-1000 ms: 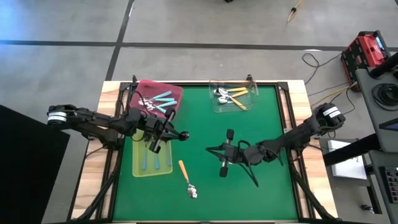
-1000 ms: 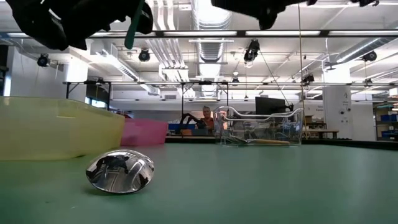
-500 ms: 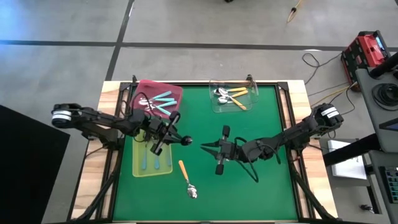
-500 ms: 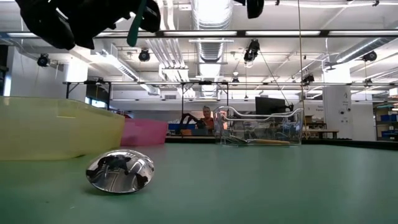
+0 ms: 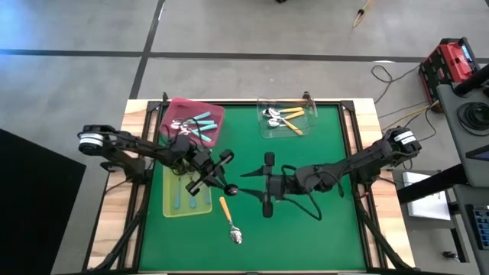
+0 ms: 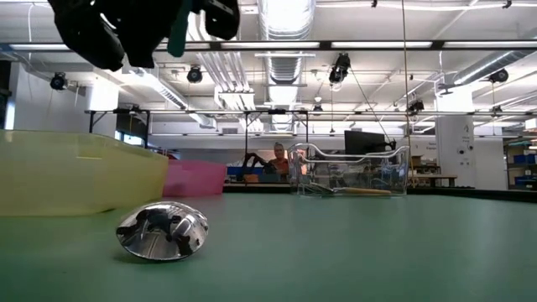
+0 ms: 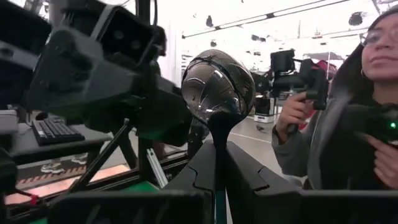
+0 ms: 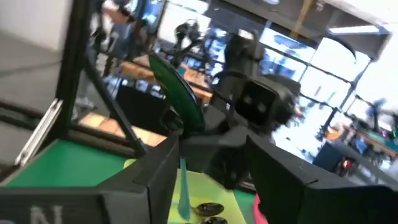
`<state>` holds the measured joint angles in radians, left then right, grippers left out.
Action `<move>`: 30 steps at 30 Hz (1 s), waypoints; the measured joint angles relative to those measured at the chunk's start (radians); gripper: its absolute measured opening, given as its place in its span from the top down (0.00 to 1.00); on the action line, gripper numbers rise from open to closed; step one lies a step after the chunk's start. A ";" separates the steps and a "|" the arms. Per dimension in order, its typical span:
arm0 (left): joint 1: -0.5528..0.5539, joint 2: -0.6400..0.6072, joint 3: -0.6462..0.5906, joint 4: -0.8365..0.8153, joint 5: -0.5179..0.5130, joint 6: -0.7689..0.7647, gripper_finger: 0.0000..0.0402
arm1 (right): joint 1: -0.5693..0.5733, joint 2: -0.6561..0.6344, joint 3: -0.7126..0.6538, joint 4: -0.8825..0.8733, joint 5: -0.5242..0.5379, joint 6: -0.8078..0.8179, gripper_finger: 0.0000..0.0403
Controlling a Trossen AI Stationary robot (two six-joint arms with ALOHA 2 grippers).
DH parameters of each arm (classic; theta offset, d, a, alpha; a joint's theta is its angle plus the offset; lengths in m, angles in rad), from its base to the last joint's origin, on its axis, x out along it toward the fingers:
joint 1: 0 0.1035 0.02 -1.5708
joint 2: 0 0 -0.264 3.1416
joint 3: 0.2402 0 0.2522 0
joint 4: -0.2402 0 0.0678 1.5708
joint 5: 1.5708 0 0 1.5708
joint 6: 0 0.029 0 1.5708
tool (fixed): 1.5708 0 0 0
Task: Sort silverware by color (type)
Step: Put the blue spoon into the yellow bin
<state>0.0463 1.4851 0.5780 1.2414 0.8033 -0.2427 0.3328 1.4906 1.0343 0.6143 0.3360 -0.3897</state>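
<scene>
One camera looks straight down on the worktop (image 5: 306,160). Another sits at its surface, facing the room. Both share the fallen spoon (image 5: 230,221).

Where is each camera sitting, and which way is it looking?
High: above the table, looking straight down; both arms show.
Low: at mat level, looking across; left gripper overhead.
Left wrist: on the left arm, past fingers shut on a teal spoon.
Right wrist: on the right arm, past its open fingers.
High and low both show the orange spoon.
</scene>
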 joint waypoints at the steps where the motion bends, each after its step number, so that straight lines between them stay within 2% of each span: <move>1: -0.001 0.017 0.010 0.006 0.000 -0.003 1.00 | 0.000 0.000 0.016 -0.032 -0.003 -0.013 0.54; 5: 0.000 0.077 0.036 0.032 0.016 -0.024 1.00 | 0.000 0.000 0.080 -0.145 -0.083 -0.029 0.52; 11: 0.000 0.163 0.088 0.133 0.084 -0.112 1.00 | 0.000 0.000 0.138 -0.236 -0.108 -0.041 0.52; 14: 0.000 0.197 0.110 0.169 0.122 -0.156 1.00 | 0.000 0.000 0.139 -0.245 -0.109 -0.055 0.55; 19: 0.000 0.237 0.137 0.181 0.130 -0.174 1.00 | 0.000 0.000 0.136 -0.245 -0.110 -0.068 0.68; 25: 0.000 0.248 0.148 0.184 0.131 -0.189 1.00 | 0.001 0.000 0.135 -0.263 -0.108 -0.083 0.94; 30: 0.001 0.249 0.146 0.182 0.129 -0.194 0.97 | 0.000 0.000 0.135 -0.266 -0.104 -0.079 0.97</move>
<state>0.0475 1.7340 0.7243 1.4235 0.9325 -0.4366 0.3327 1.4906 1.1694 0.3484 0.2324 -0.4685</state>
